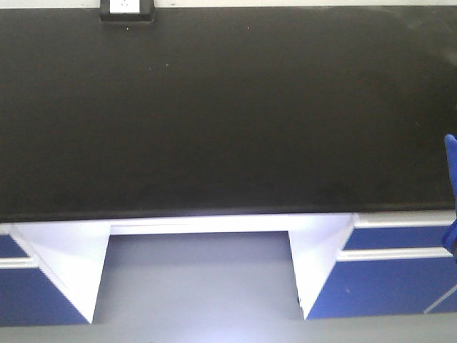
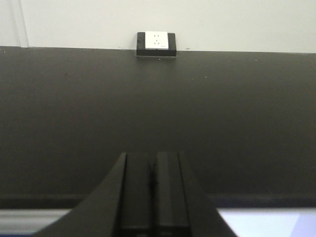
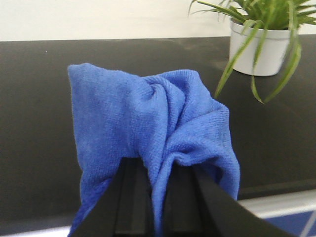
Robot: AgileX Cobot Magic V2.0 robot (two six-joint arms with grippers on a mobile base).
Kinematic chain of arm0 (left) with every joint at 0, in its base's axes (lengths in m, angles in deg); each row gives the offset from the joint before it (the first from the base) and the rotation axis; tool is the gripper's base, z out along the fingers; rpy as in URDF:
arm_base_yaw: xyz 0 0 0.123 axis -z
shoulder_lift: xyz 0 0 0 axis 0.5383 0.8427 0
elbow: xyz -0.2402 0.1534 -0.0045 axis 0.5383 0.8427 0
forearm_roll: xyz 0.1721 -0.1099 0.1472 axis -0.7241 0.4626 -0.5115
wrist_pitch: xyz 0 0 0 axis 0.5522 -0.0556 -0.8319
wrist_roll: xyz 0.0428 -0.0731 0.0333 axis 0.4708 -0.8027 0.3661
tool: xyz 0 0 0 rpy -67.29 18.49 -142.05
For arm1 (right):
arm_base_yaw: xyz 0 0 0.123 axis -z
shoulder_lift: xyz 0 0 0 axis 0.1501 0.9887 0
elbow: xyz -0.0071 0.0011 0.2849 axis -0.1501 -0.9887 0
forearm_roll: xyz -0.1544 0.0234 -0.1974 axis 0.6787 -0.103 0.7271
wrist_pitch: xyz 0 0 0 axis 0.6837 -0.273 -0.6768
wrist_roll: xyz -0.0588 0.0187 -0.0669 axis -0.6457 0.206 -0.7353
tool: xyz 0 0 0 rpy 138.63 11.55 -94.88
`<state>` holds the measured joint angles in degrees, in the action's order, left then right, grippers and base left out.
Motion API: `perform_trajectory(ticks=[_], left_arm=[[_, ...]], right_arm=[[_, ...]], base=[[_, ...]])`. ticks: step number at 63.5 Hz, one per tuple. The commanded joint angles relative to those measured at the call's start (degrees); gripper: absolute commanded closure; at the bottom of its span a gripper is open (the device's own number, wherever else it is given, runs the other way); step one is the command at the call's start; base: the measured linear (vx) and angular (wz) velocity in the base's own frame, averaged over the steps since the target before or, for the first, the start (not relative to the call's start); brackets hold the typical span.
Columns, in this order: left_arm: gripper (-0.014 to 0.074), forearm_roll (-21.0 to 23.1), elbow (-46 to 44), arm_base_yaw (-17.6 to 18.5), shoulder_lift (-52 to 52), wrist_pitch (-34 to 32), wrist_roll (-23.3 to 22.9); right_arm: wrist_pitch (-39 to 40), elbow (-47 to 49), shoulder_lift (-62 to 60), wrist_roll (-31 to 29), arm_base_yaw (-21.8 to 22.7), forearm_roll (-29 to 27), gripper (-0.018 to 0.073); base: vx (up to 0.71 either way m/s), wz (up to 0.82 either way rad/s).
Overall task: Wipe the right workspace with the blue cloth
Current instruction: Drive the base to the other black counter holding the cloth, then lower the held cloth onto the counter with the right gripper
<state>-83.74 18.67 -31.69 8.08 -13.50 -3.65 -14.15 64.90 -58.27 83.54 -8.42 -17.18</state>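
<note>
Now cloth (image 3: 148, 118) in R claw (image 3: 157, 170)

Front view looks steeply down on black benchtop (image 1: 214, 107), socket box (image 1: 127, 8) at 11 o'clock. Left wrist view, low at front edge, faces same box at 12. Right wrist view close behind blue cloth (image 3: 148, 128), plant (image 3: 259, 44) at 1.

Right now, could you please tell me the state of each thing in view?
Small royal-blue microfibre cloth: bunched, pinched in the right gripper.
Right gripper: fingers shut on the cloth.
Left gripper: fingers shut, empty.
Wide matte black benchtop: faint specks showing.
Black-framed white socket box: nothing plugged in.
White potted green plant: upright.
</note>
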Motion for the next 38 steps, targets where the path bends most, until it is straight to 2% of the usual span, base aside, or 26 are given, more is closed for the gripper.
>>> perform_trajectory(ticks=[1,19,38], left_arm=[[0.0602,-0.05,1.74,-0.27,-0.97,-4.71,-0.49],[0.0602,-0.05,1.74,-0.27,-0.97,-4.71,-0.49],[0.0602,-0.05,1.74,-0.27,-0.97,-4.71,-0.49]], right_arm=[[1.93,1.78,0.38,-0.15,0.19,1.07,0.0562],[1.98,1.78,0.38,-0.15,0.19,1.07,0.0562],[1.98,1.78,0.38,-0.15,0.19,1.07,0.0562]], base=[[0.42,0.08],[0.36,0.09],[0.25,0.05]])
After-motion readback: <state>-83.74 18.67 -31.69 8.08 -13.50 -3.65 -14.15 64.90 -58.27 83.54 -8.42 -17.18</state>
